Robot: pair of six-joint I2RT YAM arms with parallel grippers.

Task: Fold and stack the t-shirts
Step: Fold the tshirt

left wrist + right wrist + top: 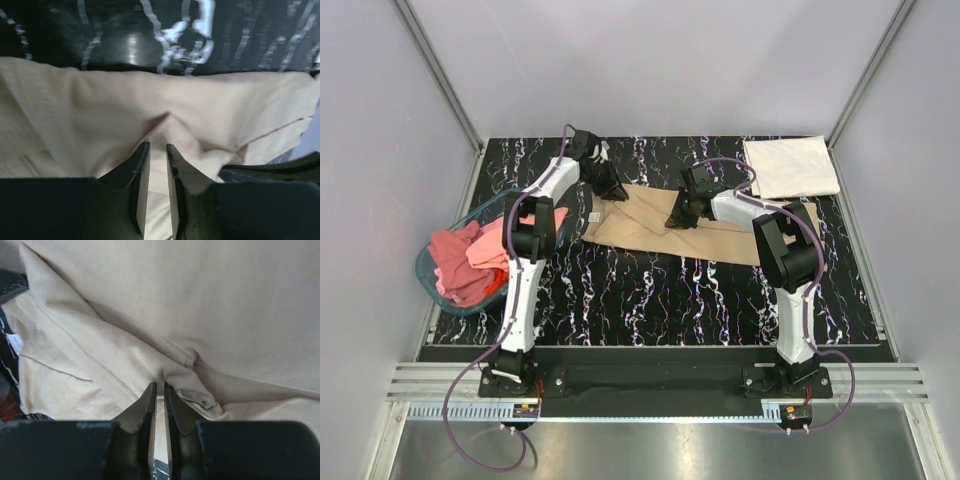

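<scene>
On the table, top view: tan tee (640,228) lies spread across the middle of the table (650,300), creased and not yet in a neat fold.
Left claw, top view: left claw (610,188) sits at the far left edge of the tan tee.
Right claw, top view: right claw (681,212) sits on the tan tee, in from the far edge, near the left one.
Done so far: white tee (790,166) lies folded flat in the far right corner, apart from the tan one.
Left to do: pink tees (460,262) are heaped in the basket (421,268) at the left, unfolded; I judge that most of the work remains.
Left wrist view: left claw (155,150) is almost closed, and a ridge of tan tee (90,115) is pinched between the tips.
Right wrist view: right claw (158,390) is narrow too, and it holds a fold of tan tee (200,295) with a stitched hem beside it.
Step in hand: probably both claws are gripping the tan tee to fold it over.
</scene>
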